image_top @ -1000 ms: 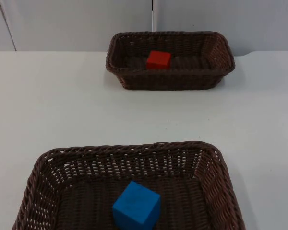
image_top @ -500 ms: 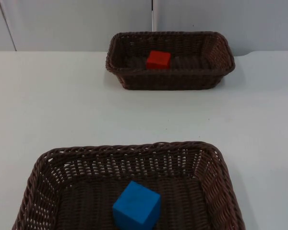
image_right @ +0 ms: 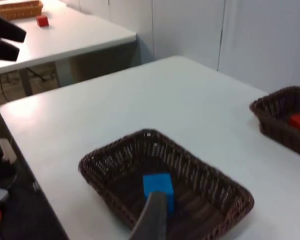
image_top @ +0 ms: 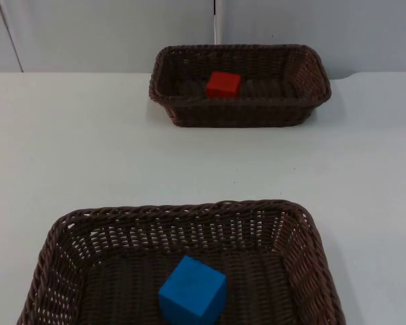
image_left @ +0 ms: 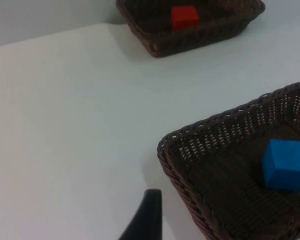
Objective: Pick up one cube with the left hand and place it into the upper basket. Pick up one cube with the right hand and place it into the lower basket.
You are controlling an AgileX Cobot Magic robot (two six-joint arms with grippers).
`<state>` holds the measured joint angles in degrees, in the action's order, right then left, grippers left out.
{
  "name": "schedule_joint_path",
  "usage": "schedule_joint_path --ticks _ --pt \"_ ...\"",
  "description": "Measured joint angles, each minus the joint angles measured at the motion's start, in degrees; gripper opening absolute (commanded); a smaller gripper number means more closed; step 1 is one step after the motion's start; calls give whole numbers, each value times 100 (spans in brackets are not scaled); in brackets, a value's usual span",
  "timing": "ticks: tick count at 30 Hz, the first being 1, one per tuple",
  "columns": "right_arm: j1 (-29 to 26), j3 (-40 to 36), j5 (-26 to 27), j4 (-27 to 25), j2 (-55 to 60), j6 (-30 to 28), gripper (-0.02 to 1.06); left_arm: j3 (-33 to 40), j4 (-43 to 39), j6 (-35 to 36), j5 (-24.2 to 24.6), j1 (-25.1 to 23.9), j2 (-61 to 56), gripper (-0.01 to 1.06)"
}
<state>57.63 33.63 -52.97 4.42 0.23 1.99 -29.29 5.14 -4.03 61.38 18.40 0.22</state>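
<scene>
White desk (image_top: 88, 142), grey partition behind. No object moved over the last second. Red cube (image_top: 223, 84) in upper basket (image_top: 311, 95) at far edge; blue cube (image_top: 193, 291) in lower basket (image_top: 304, 230) at near edge. Both placements look complete. Arms pulled back; finger state of left gripper (image_left: 145, 225): part open; finger state of right gripper (image_right: 152, 220): cannot tell.

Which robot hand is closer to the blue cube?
Left, probably. The left gripper hangs just outside the lower basket, near its corner, with the blue cube off to one side. The right gripper sits farther back and higher, pointing toward the cube.
</scene>
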Motion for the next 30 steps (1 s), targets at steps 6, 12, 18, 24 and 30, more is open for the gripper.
schedule_joint_path --ticks 6,12,18,24,30 --pt "0 -46 -518 8 0 110 76 68 0 0 0 0 0 85" --pt "0 -68 -610 8 0 199 76 68 0 0 0 0 0 85" --pt "0 -335 -812 8 0 325 76 68 0 0 0 0 0 85" --pt "0 -371 -892 8 0 337 76 68 0 11 0 0 0 85" --pt "0 -371 -902 8 0 337 76 68 0 11 0 0 0 85"
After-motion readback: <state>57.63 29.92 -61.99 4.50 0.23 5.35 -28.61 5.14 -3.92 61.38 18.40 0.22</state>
